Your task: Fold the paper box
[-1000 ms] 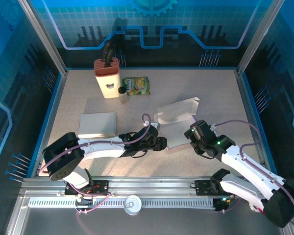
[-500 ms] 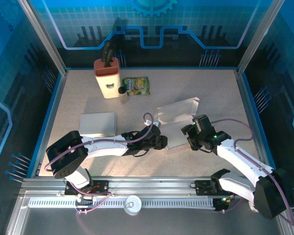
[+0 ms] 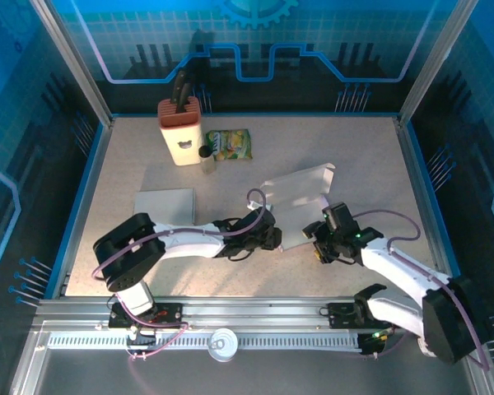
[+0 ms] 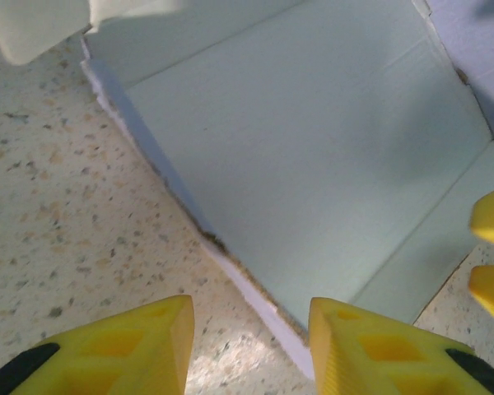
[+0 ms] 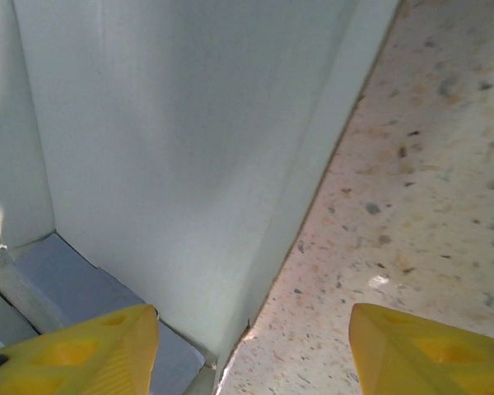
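Both spread, left end effector [image 4: 249,319] and right end effector [image 5: 253,322] neared the paper box [image 3: 300,197].

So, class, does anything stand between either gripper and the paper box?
Nothing visible does. The left gripper and the right gripper both sit open at the paper box, its edge between their fingers, with bare table alongside.

Knife block [image 3: 181,132]; green snack packet [image 3: 230,145]; speckled table [image 3: 354,148]
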Robot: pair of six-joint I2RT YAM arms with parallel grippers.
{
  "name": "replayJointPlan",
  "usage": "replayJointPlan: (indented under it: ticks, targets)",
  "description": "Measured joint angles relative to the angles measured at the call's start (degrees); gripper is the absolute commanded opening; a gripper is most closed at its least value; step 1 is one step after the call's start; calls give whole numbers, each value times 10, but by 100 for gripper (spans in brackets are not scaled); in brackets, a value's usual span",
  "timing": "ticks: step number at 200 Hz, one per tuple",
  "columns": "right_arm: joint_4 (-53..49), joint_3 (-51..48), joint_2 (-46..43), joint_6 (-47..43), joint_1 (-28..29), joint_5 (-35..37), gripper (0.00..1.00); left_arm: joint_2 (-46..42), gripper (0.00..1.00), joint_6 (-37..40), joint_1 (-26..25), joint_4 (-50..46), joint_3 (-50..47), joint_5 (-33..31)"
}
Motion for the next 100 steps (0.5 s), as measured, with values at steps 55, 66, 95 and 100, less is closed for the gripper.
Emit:
replayJointPlan:
  ticks: [55,66,95,100]
  targets:
    - [73,0,48,27,7,-37,54,14,29,11,0,1,4,2]
    - [80,0,48,33,11,-41,54,16,28,13,0,5,4,3]
    - [91,0,48,50,20,-44,53,20,26,13,0,16,4,7]
    - [93,0,48,52,22,-44,53,20,26,13,0,17,4,7]
